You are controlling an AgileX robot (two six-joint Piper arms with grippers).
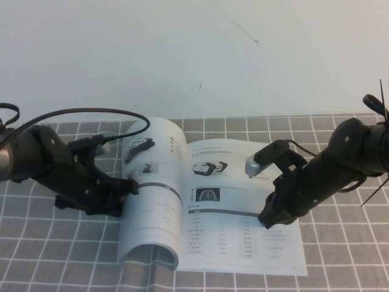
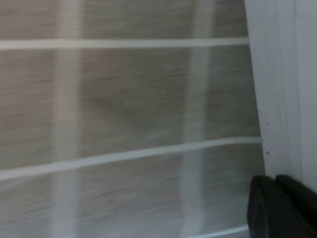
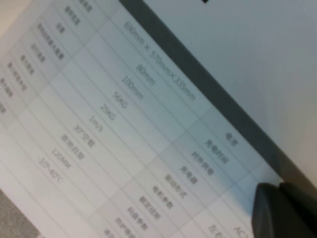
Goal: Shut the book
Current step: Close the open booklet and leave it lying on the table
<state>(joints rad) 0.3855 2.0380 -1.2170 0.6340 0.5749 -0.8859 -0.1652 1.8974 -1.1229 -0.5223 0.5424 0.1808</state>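
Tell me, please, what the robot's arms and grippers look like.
Both arms are matte black with rounded joints. A black cable loops over the left arm, whose left gripper is at the book's left edge. The right arm carries a silver-grey wrist camera; the right gripper is over the right page.

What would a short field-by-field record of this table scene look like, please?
book: open, not yet closed
left page: curled up off the cloth, arching toward the spine
right page: lying flat, printed table showing
left gripper: at the outer edge of the lifted left page
right gripper: low over the right page
cloth: grey checked, under the book
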